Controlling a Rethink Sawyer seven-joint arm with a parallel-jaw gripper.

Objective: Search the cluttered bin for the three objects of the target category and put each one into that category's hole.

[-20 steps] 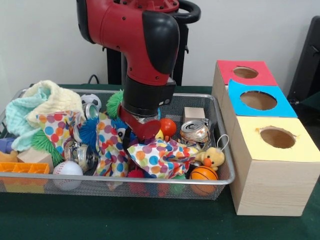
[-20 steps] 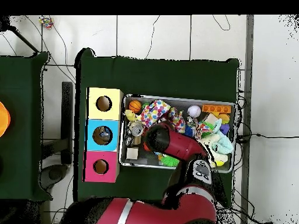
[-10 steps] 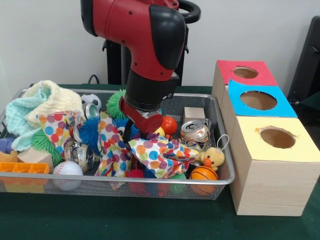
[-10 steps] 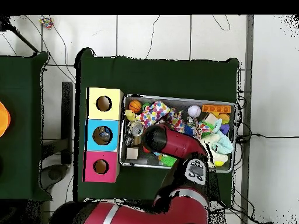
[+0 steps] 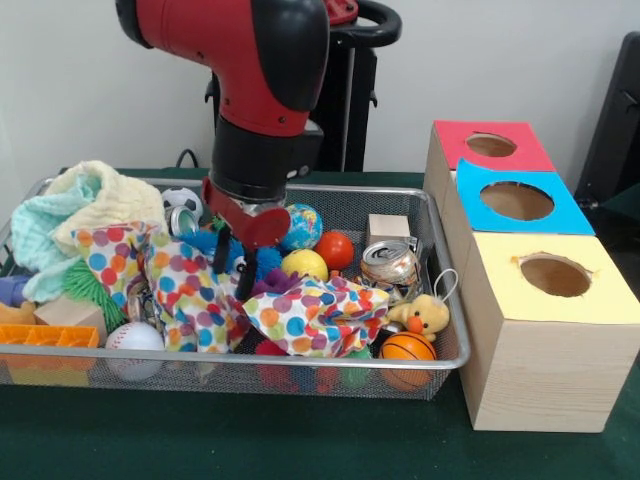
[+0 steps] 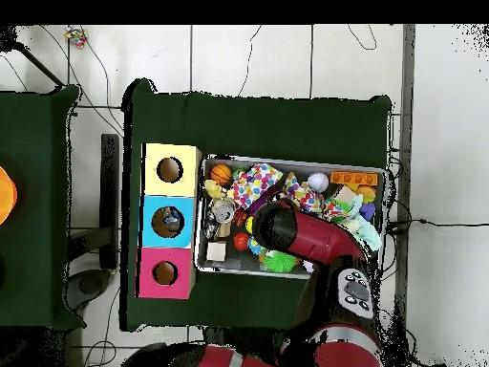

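Front view shows the tool [image 5: 233, 262] with fingers apart and empty, tips over the polka-dot cloth [image 5: 200, 295]; I'd drop straight onto the cloth and the blue spiky toy just beside it.

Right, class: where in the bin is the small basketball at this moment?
In the front view the basketball lies in the wire bin's front right corner, just below the yellow duck toy, next to the yellow-topped box.
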